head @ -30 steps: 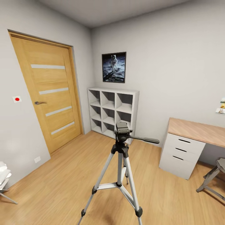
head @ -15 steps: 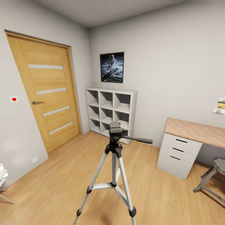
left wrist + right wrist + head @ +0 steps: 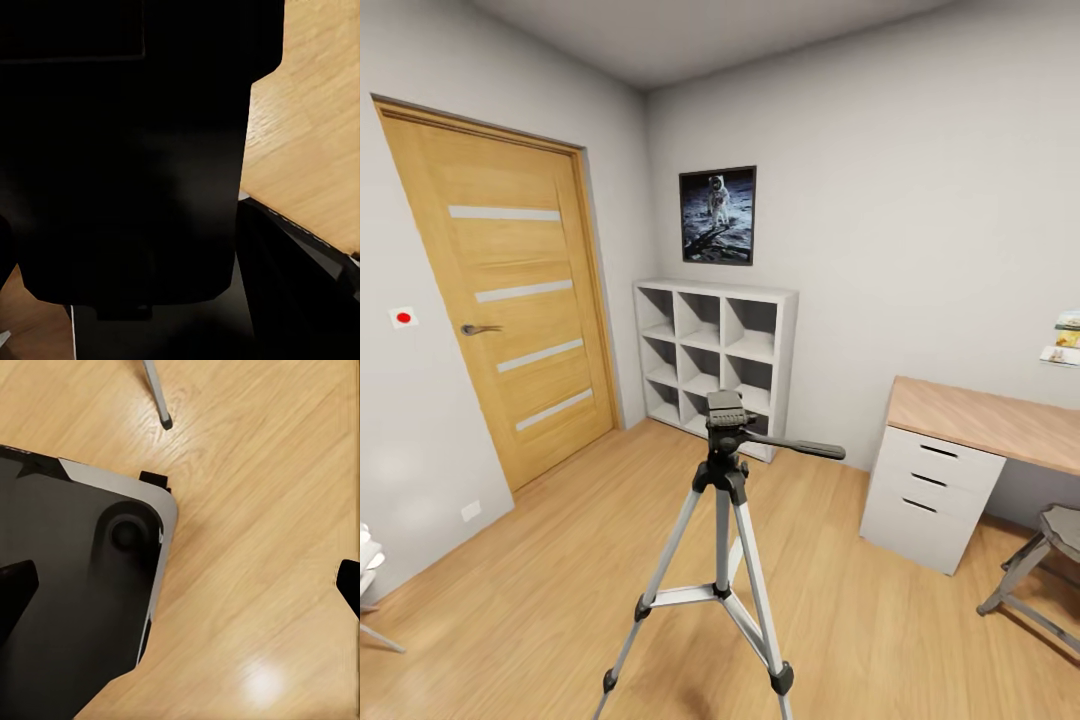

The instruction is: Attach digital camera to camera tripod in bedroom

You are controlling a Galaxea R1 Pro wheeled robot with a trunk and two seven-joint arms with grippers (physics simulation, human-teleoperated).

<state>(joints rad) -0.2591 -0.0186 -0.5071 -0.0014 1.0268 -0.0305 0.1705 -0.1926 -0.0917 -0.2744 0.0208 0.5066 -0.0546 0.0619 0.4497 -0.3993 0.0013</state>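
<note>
The camera tripod (image 3: 725, 520) stands on the wood floor in the middle of the head view, silver legs spread. Its dark grey head (image 3: 726, 410) is bare and its black pan handle (image 3: 800, 448) points right. In the left wrist view a large black body with a rectangular panel outline, the digital camera (image 3: 135, 165), sits right against the lens; my left gripper is shut on it and its fingers are hidden. My right gripper (image 3: 184, 589) is open over the floor, with dark fingertips (image 3: 16, 592) at both edges of the right wrist view.
A wood door (image 3: 510, 300) is at the left and a white cube shelf (image 3: 715, 350) under an astronaut poster (image 3: 718, 215) stands behind the tripod. A desk with white drawers (image 3: 930, 490) and a stool (image 3: 1040, 570) are at the right. My dark base (image 3: 75, 585) shows below the right gripper.
The whole head view has shifted: the tripod now sits a little further left in the picture. Nothing in the room itself has moved.
</note>
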